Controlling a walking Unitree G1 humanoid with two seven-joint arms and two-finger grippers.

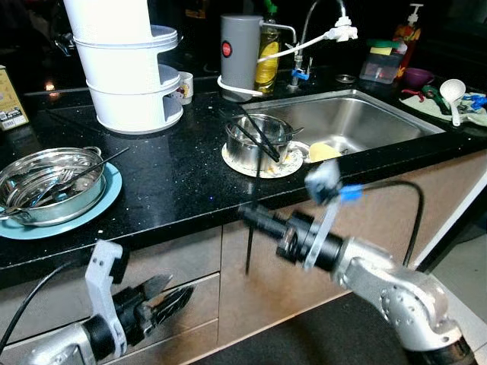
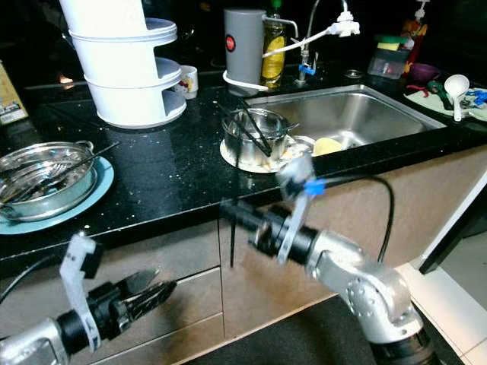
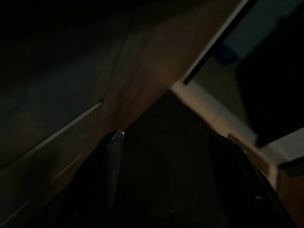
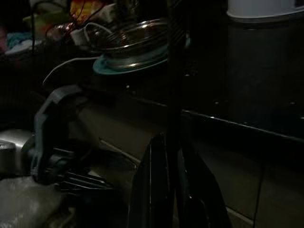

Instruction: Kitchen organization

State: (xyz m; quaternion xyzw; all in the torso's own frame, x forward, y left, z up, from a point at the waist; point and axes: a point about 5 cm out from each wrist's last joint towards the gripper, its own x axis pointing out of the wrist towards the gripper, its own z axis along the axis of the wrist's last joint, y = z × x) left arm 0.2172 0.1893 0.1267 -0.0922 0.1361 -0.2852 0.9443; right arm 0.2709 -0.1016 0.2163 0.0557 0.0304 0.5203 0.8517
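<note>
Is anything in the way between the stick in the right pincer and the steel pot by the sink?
Only the front edge of the black counter. The right pincer holds the stick upright before the cabinet, at the height of the counter's edge, so it likely must rise over that edge. Nothing visible stands between edge and pot.

On the counter (image 1: 175,175), a pot (image 1: 49,182) sits on a plate (image 1: 106,199) at the left — a tiered container (image 1: 125,76) stands behind it. Right of centre, a bowl (image 1: 257,141) holding chopsticks (image 1: 257,133) rests just beside the sink (image 1: 365,118); a canister (image 1: 241,53) stands behind.
</note>
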